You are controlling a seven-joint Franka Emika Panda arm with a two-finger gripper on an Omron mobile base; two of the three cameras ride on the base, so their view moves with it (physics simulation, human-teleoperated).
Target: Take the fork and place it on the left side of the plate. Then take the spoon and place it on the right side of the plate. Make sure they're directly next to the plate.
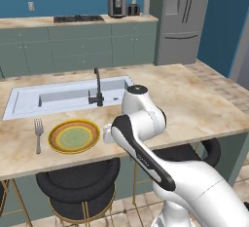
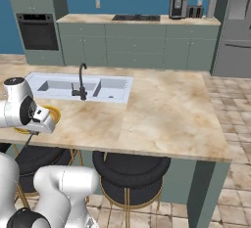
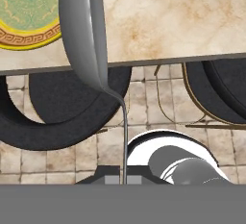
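Your fork (image 1: 38, 132) lies flat on the tabletop (image 1: 194, 104), just left of the plate (image 1: 74, 136), tines pointing to the far side and handle toward the near edge. A narrow strip of marble shows between fork and plate rim, so they sit close but apart.

Your tool (image 3: 123, 180) is clenched on the spoon (image 3: 86, 35). In the hand view the thin handle rises from between the finger tips at the bottom, and the oval bowl stands edge-on above it, crossing the near edge of the tabletop. The plate's yellow rim and green centre show at the upper left of that view, to the left of the spoon's bowl. Whether the bowl touches the marble or hangs above it, you cannot tell from here.

In the right base view the spoon's handle shows as a thin line slanting down from under the wrist, at the near edge of the tabletop beside the plate. Behind the plate sits the sink (image 1: 63, 97) with its dark faucet (image 1: 98, 90). Black round stools (image 1: 80, 184) stand under the near edge.
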